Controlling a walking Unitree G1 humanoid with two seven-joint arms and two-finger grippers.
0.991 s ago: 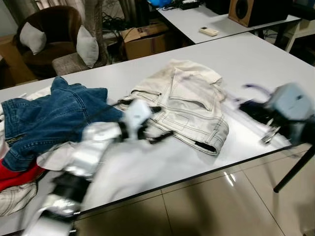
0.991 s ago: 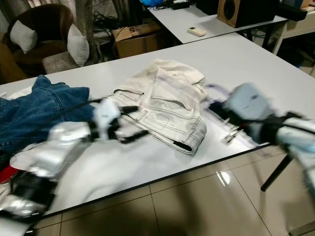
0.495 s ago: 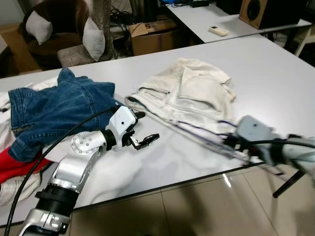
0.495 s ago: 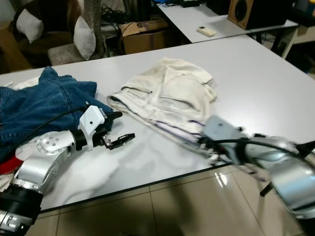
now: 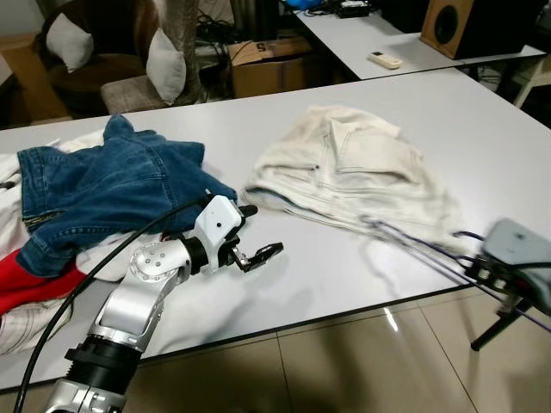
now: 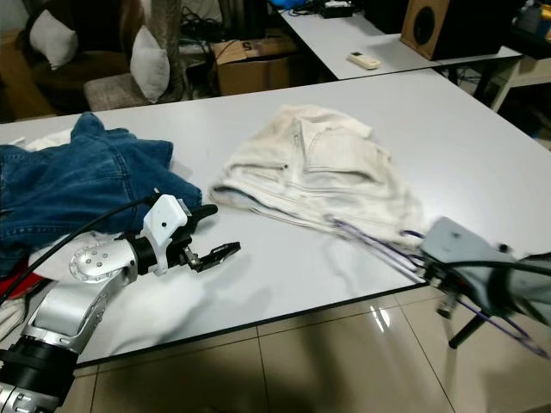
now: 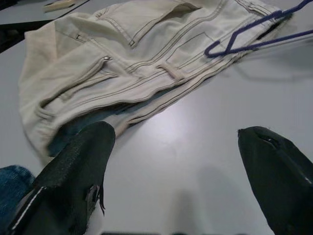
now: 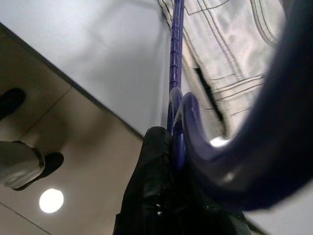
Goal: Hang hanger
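Starting at the far left of the long white table (image 5: 482, 129), there's a rumpled blue denim garment (image 5: 103, 189) heaped up, with a bit of red cloth (image 5: 26, 284) poking out beneath it at the near edge. Just past the denim, the left gripper (image 5: 258, 237) hovers low over bare tabletop, its two black fingers (image 7: 73, 176) spread wide apart with nothing between them. From its wrist view, the spread fingertips frame the nearest folded hem of the cream-coloured jeans (image 6: 318, 172). Those jeans lie flat in the middle of the table, pockets and seams up. At their right end, the thin purple wire hanger (image 6: 379, 245) is held partly over the fabric, and its long straight bar runs out over the table's front edge towards the right gripper (image 6: 448, 280). That gripper sits off the table edge, above the glossy tiled floor (image 5: 344, 361), and its wrist view shows a black finger (image 8: 156, 191) pressed tight against the hanger's purple wire: clamped on it. Up behind, a second white table (image 5: 362, 34) carries a small white remote control (image 5: 385, 60) and a wooden speaker box (image 5: 482, 26).
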